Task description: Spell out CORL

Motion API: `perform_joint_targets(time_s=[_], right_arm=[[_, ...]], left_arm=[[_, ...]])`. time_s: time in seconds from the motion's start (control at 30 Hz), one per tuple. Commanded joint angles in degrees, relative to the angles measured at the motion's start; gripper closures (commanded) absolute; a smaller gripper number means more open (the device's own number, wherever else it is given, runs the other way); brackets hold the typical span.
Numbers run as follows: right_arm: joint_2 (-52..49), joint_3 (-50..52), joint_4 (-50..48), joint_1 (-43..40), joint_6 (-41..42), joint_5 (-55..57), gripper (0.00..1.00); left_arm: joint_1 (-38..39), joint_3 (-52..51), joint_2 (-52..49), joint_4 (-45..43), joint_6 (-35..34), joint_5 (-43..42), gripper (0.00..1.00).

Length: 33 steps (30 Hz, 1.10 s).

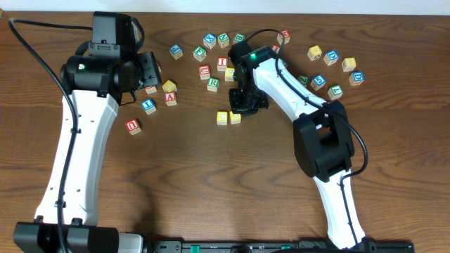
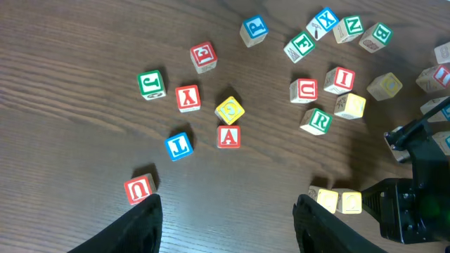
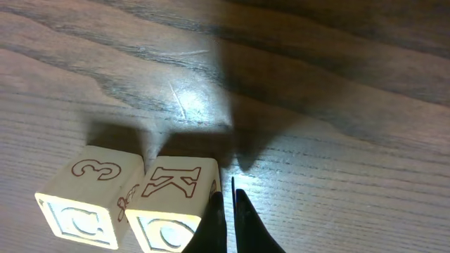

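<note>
The left arm [image 1: 70, 154] stood up from the near edge and folded over at the far side, wrist turned in toward the middle. The left gripper [image 2: 228, 225] hung high, its two fingers [image 2: 144, 221] spread wide with nothing between them. The right arm [image 1: 281, 84] stretched out and leftward from its base, wrist pitched steeply down. The right gripper [image 3: 228, 211] sat low, fingertips pressed together on nothing.

Robotics lab; two arms [image 1: 77, 140], wood table [image 1: 211, 183], letter blocks [image 1: 209, 40]
</note>
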State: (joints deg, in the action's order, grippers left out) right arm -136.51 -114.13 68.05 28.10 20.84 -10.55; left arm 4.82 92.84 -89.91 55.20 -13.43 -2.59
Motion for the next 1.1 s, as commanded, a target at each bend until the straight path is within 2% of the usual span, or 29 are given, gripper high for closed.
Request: perform_joint_targets(time_s=[0.0,0.3,1.07], right_arm=[[-0.6,0.1,0.0,0.3,1.0,-0.6,0.99],[-0.6,0.1,2.2,0.6,4.0,-1.6,0.97],[-0.6,0.1,1.6,1.7,4.0,-0.7,0.98]], left_arm=[[-0.1,0.0,-0.7,0.0,0.7,0.7,0.41],[-0.1,0.0,-0.7,0.0,0.7,0.7,0.41],[-0.1,0.0,-0.7,0.0,0.7,0.7,0.41]])
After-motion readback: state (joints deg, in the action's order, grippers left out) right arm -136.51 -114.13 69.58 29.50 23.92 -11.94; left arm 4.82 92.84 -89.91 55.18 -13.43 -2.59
